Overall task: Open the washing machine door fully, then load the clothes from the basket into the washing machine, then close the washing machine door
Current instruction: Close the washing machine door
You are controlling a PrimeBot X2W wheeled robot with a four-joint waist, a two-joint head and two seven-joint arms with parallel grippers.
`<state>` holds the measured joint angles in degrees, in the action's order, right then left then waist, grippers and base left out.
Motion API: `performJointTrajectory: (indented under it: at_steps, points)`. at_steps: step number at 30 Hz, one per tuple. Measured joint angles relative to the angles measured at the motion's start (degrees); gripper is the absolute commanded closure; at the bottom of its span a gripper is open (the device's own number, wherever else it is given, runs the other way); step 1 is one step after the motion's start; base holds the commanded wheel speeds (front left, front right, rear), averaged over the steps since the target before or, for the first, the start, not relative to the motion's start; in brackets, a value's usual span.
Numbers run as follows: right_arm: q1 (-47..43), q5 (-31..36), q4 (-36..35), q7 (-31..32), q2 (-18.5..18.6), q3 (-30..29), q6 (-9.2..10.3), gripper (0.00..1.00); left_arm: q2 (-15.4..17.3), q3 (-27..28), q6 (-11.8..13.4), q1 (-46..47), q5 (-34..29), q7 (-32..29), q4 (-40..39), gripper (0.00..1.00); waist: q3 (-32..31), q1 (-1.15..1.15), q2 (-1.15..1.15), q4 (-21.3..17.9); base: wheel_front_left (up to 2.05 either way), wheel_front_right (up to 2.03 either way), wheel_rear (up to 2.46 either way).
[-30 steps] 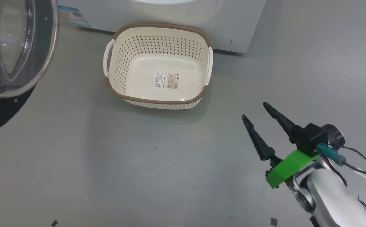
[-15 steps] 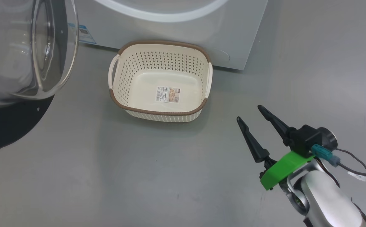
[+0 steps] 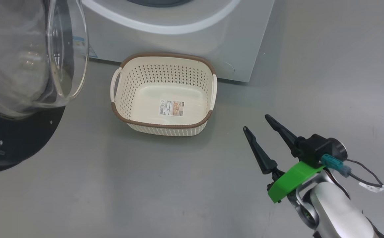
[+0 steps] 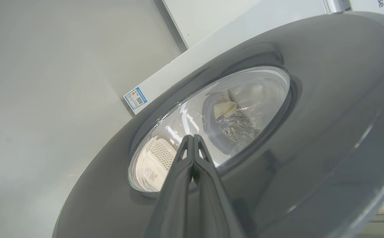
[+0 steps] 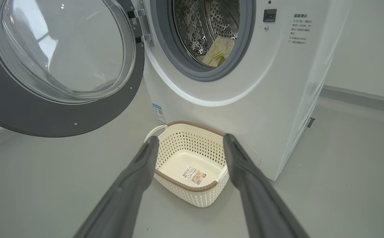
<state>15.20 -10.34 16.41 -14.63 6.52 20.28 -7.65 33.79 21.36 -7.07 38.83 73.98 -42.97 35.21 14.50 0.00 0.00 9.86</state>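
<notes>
I log washing machine door (image 5: 59,59): glossy rim, clear glass; basket (image 5: 192,195): matt plastic; drum (image 5: 221,19): shiny steel; floor (image 3: 145,185): smooth.

- The basket (image 3: 165,126) sits on the floor (image 3: 145,191), before the washing machine (image 3: 178,46).
- The washing machine door (image 3: 20,145) stands open left of the basket.
- The clothes (image 5: 216,51) lie inside the washing machine.
- The right gripper (image 3: 255,122) is right of the basket.

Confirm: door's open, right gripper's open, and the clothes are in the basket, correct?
No. The basket is empty; the clothes lie inside the washing machine, as the right wrist view shows. The door is open and the right gripper is open.
</notes>
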Motion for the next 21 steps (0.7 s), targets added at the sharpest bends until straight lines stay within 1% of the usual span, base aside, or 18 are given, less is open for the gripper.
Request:
performJointTrajectory:
  at_steps: [6, 11, 16, 21]
  points:
    - [-1.06, -0.36, 0.30, 0.00, -0.78, 0.14, 0.00, 0.00, -1.40, -0.49, 0.00, -1.74, 2.01, -1.00, -2.11, 1.00, -1.19, 0.00, 0.00, -1.09, 0.00, 0.00, 0.00]
    - [-1.38, -0.75, 0.35, 0.00, -1.25, 0.04, 0.00, 0.00, -4.02, -1.05, 0.00, -2.59, 3.72, -1.93, -4.54, 1.00, -2.07, 0.00, 0.00, -2.01, 0.00, 0.00, 0.00]
    - [-1.66, -0.75, 0.36, 0.00, -1.42, -0.16, 0.00, 0.00, -6.42, -2.67, 0.02, -3.75, 3.77, -2.44, -7.66, 1.00, -2.82, 0.00, 0.00, -3.05, 0.00, 0.00, 0.00]
    - [-2.06, -0.75, 0.35, 0.00, -1.81, -0.63, 0.00, 0.00, -8.91, -3.94, 0.64, -4.74, 4.22, -2.92, -10.90, 1.00, -3.36, 0.00, 0.00, -4.13, 0.00, 0.00, 0.00]
